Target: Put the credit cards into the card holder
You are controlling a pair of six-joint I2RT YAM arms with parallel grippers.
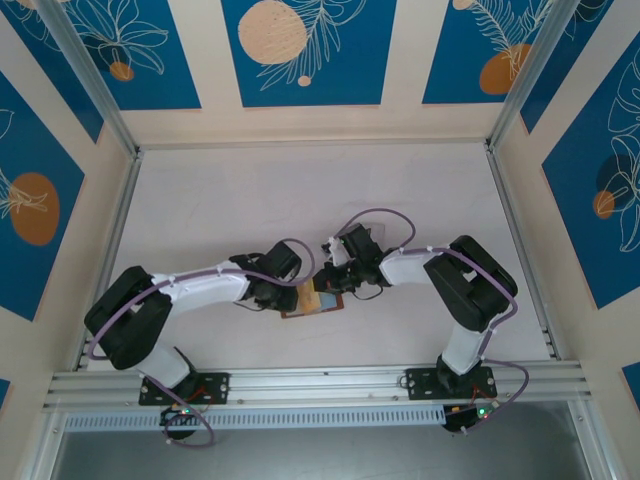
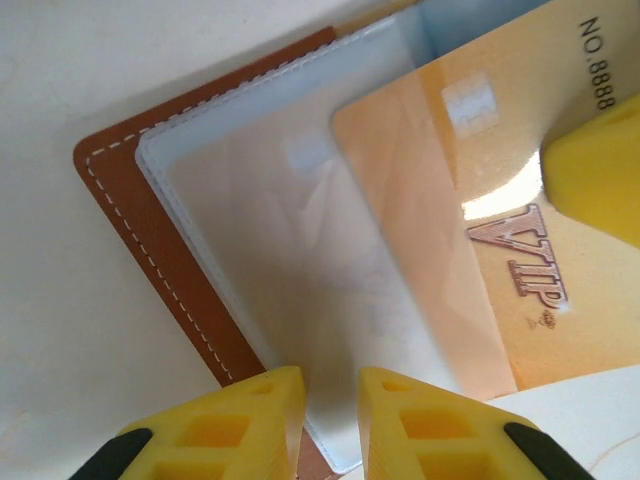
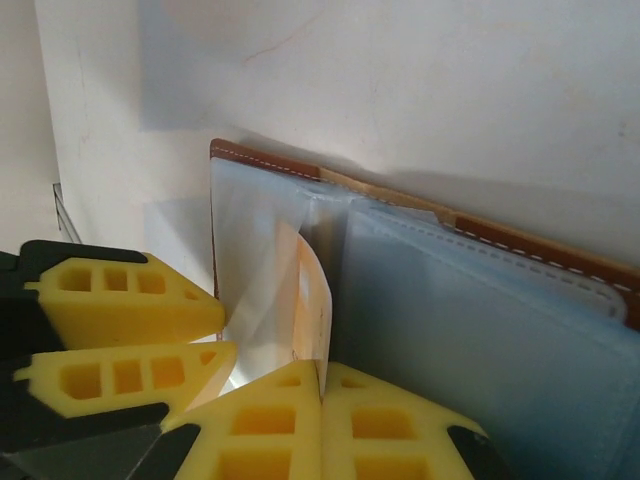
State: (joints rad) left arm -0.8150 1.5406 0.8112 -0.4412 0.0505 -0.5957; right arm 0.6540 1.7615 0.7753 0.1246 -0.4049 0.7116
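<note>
Card holder lies open and flat on the worktop, in the middle toward the near side, right between the two arms. As far as I can judge this is mid-insertion. The gold card is partway under a clear sleeve, leading corner tucked in and the VIP end out in the open. A paler card may sit in the sleeve too, but through the plastic I can't be sure.

The right end effector is clamped tight on the gold card's trailing edge, and from its wrist view the card bows a bit. The left end effector is part open, its fingers a little apart with the sleeve's edge running in between. I'd say it's still moving in to grip the card holder's edge.

Next move, I reckon, is to push the card further along the sleeve toward the stitched brown edge. It wants to go low and flat so it doesn't buckle or snag the sleeve lip, with the left one steadying so nothing skids.

Room-wise it's tight up close. The two sets of yellow fingers sit just beside each other, so the right one hasn't much travel before crowding the left. Further out there's plenty of bare worktop behind and to both sides, and the frame rails are well apart from the action.
</note>
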